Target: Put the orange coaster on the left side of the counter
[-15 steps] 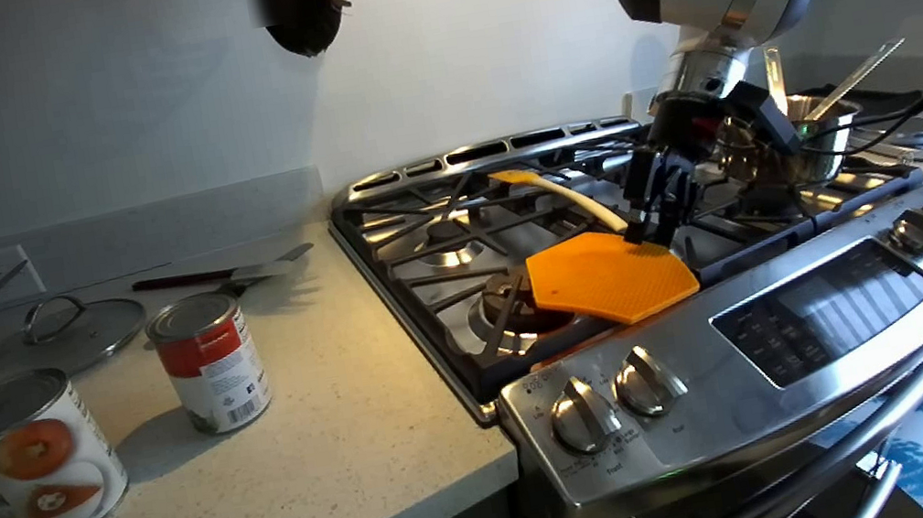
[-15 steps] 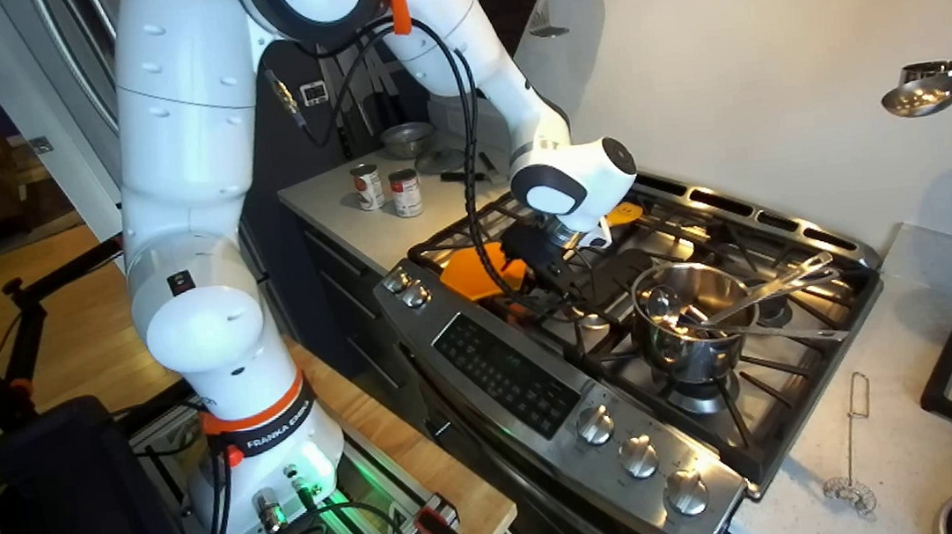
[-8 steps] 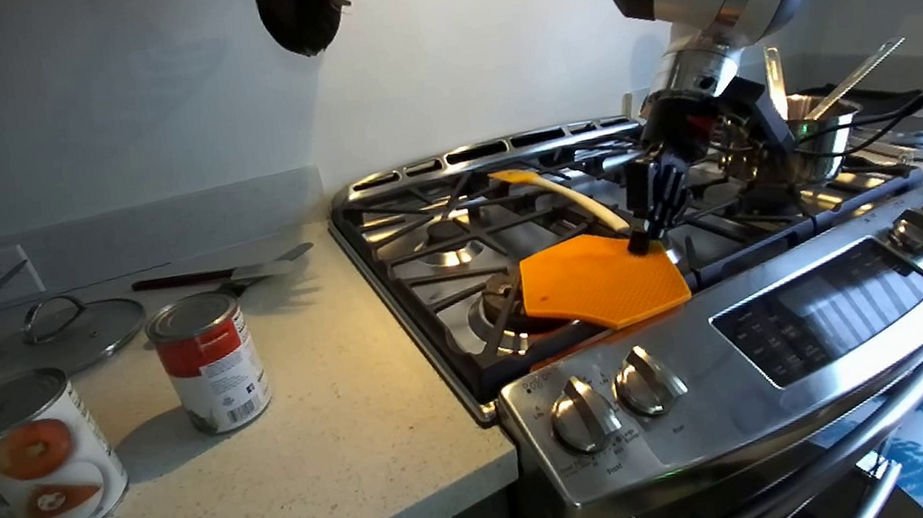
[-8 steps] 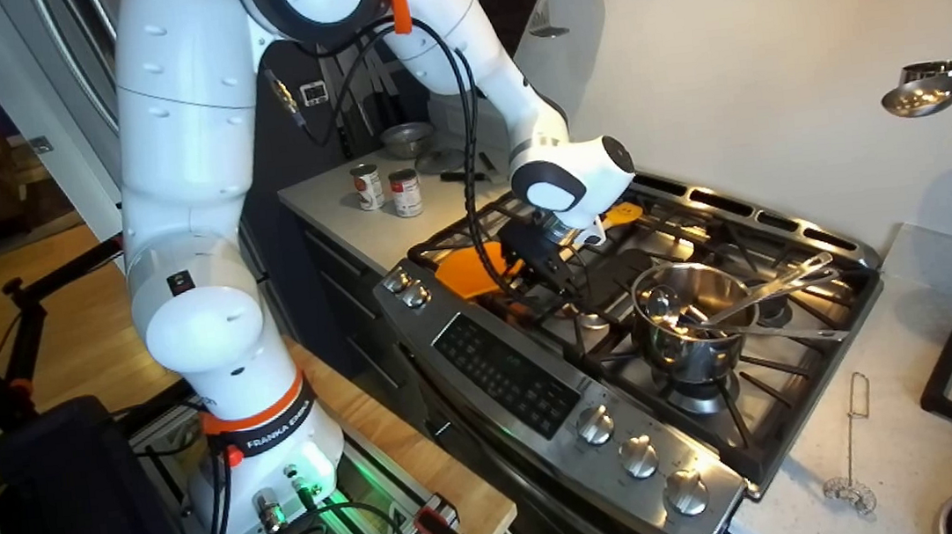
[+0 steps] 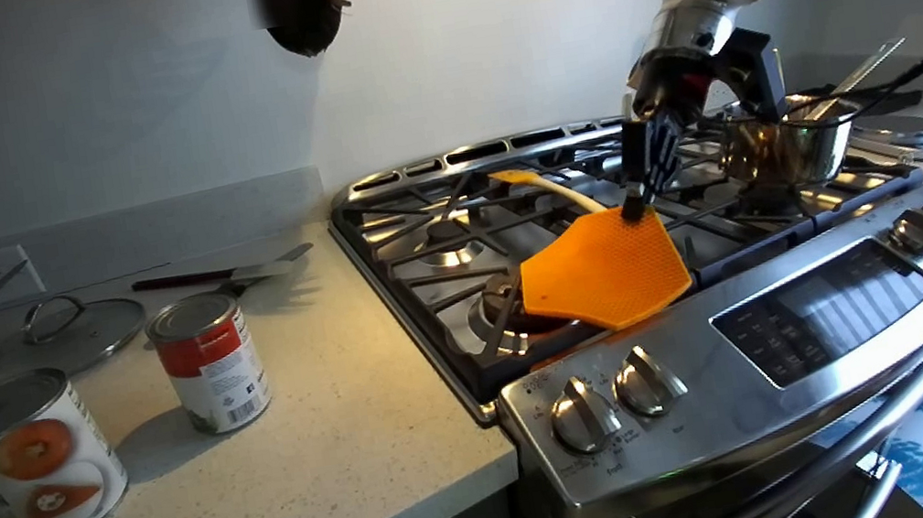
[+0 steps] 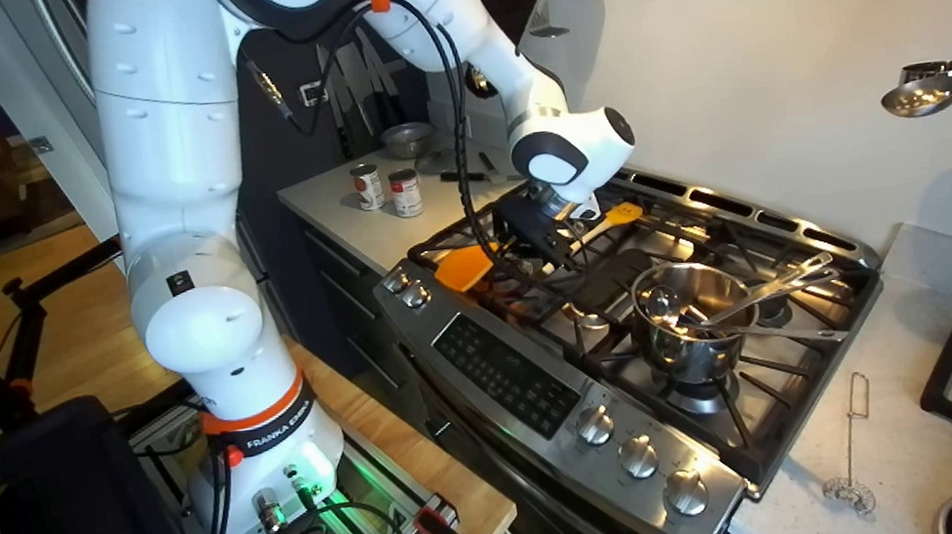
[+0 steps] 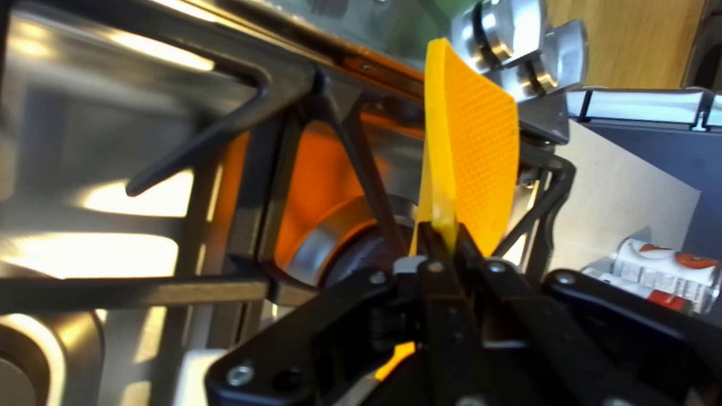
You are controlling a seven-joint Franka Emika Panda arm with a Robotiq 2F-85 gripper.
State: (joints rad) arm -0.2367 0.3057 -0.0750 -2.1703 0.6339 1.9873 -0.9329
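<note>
Orange coaster (image 5: 603, 274) clamped by an edge in the claw (image 7: 444, 239), held tilted over the stove grates (image 5: 451, 277) beside the worktop (image 5: 355, 405); contact with grates can't be told. Red-and-white can (image 5: 210, 364) seen standing on worktop, orange-headed utensil (image 5: 566, 190) lying on grates.

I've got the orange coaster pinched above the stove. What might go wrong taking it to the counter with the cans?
The tool grips the orange coaster only near one edge, so it might swivel or slip. The coaster's tilted lower side looks close to the burner grate; it could snag if moved sideways before lifting. On the counter, the red-and-white can is the one nearer the stove; a low approach might tip it.
</note>
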